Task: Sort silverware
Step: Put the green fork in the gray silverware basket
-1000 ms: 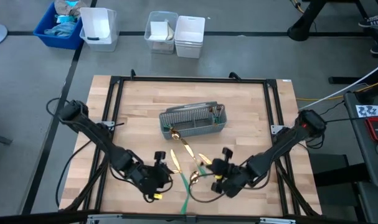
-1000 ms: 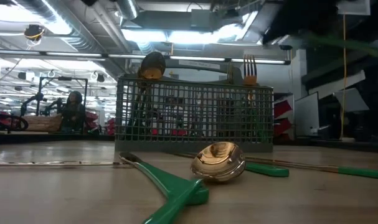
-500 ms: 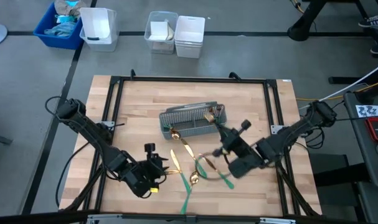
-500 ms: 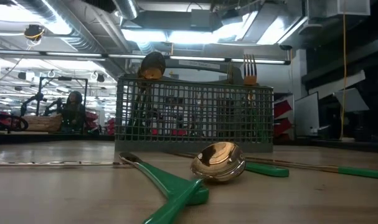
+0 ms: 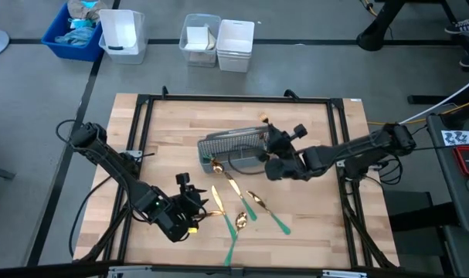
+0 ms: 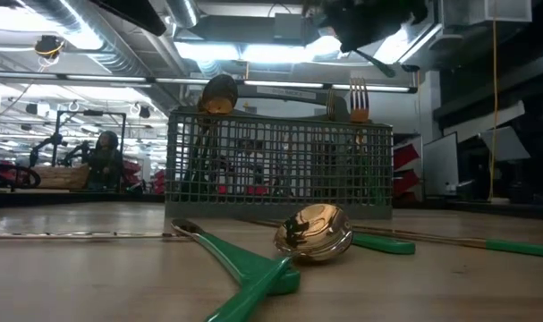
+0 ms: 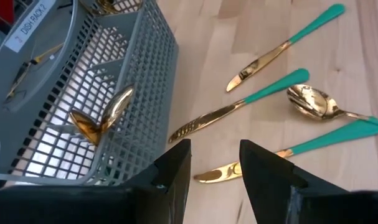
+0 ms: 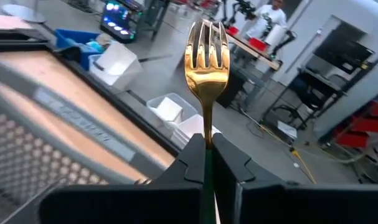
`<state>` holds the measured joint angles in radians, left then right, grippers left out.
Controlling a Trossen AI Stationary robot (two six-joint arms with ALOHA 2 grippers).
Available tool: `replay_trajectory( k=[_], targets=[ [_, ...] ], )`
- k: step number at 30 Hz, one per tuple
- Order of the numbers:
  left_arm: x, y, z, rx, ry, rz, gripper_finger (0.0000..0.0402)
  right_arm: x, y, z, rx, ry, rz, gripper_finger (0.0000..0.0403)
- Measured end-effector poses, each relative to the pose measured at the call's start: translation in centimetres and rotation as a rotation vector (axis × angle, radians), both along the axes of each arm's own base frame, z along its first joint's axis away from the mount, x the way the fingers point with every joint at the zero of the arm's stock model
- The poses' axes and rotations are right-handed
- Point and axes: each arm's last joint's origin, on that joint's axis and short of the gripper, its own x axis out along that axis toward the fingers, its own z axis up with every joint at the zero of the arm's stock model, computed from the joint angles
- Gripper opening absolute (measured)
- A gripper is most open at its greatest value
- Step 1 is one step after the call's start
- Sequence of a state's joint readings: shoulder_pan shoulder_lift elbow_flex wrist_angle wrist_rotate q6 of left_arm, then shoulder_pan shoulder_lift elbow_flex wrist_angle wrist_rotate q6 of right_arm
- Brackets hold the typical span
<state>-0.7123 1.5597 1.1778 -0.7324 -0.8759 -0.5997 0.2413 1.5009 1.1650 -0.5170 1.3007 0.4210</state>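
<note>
Four or five pieces of gold-headed, teal-handled silverware (image 5: 248, 210) lie loose on the pale wooden table (image 5: 172, 131) in the high view, just in front of the grey mesh caddy (image 5: 238, 149). The right gripper (image 5: 268, 137) reaches over the caddy's right end with a gold fork (image 5: 263, 119) clamped between its closed fingers. The left gripper (image 5: 200, 202) waits raised beside the loose pieces, fingers spread and empty.

From table height, the caddy (image 6: 278, 170) stands behind a gold spoon (image 6: 313, 233) lying bowl-up, with green handles crossing around it. A spoon bowl and a fork head stick up above the caddy's rim, so some pieces are already sorted.

Past the left wrist's open fingers (image 7: 174, 168), two knives, one more slim piece and a spoon lie on the wood beside the caddy wall (image 7: 139, 93), and two gold heads show inside a compartment.

Looking along the right wrist, the fork (image 8: 207, 53) stands tines-up, its stem pinched in the shut jaws.

By this evidence the task is partly done: one fork awaits dropping in, and the loose pieces remain.
</note>
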Motion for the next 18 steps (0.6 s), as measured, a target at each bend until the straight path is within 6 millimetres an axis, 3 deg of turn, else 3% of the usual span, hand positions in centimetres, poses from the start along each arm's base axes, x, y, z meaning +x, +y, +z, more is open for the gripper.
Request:
replay_trajectory(
  k=[10, 18],
  targets=[
    [-0.1, 0.5, -0.1, 0.048, 0.004, 0.034, 0.0129, -0.5, -0.6, -4.3, -0.023, -0.067, -0.045, 0.0011],
    [0.6, 1.6, -0.1, 0.065, 0.002, 0.074, 0.0129, 0.5, -2.0, -4.7, 0.037, -0.167, 0.013, 0.0011]
  ],
)
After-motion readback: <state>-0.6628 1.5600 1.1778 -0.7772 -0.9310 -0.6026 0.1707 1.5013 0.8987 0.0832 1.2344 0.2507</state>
